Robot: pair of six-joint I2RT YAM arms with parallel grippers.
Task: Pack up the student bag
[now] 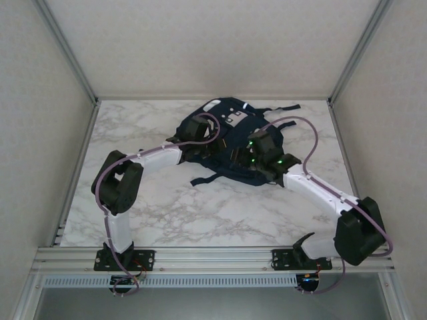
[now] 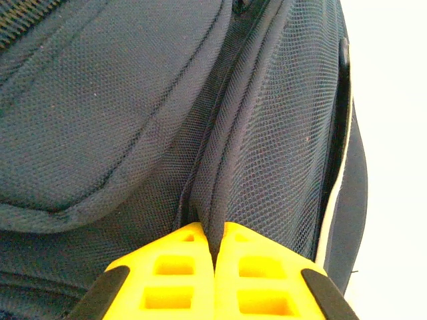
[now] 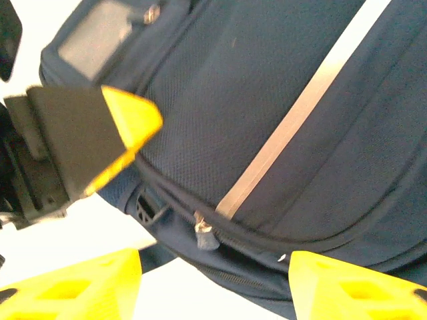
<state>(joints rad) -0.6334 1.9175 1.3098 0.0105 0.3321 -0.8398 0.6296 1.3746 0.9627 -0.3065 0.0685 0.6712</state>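
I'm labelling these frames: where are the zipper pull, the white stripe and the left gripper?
zipper pull [image 3: 203, 235], right wrist view, on its metal tab.
stripe [image 3: 300, 113], right wrist view, middle of the band.
left gripper [image 2: 214, 231], left wrist view, between its closed fingertips.

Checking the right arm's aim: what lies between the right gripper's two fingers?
In the right wrist view, the edge of the student bag, with its zipper pull, lies between the open fingers of the right gripper.

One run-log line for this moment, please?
left gripper: shut on student bag | right gripper: open, near zipper pull | student bag: lying on table
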